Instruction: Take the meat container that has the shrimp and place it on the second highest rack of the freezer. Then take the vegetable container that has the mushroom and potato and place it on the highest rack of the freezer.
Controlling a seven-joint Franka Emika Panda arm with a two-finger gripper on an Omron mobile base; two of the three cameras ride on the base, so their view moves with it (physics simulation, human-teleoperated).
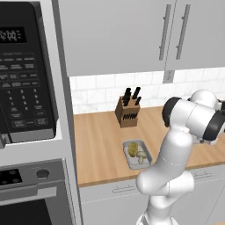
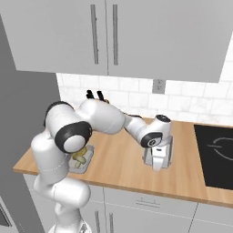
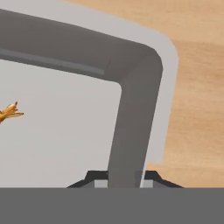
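The meat container [image 3: 135, 109] is a shallow grey tray, seen close up in the hand view with the orange shrimp [image 3: 9, 111] on its floor at the left. My gripper [image 3: 123, 180] is shut on the tray's right-hand wall, one dark tip on each side of it. In the right base view the gripper [image 2: 157, 164] points down at the counter near the cooktop. The vegetable container [image 1: 147, 159] holds a potato [image 1: 132, 148] and a mushroom [image 1: 141, 155]. It rests near the counter's front edge and also appears behind my arm as a tray [image 2: 86, 159]. The freezer and its racks are out of view.
A knife block [image 1: 128, 115] stands at the back of the wooden counter [image 1: 101, 149]. A black cooktop [image 2: 216, 154] lies to the right of my gripper. A microwave [image 1: 22, 70] and an oven [image 1: 30, 197] fill the tall unit at the left. Wall cabinets [image 2: 113, 32] hang overhead.
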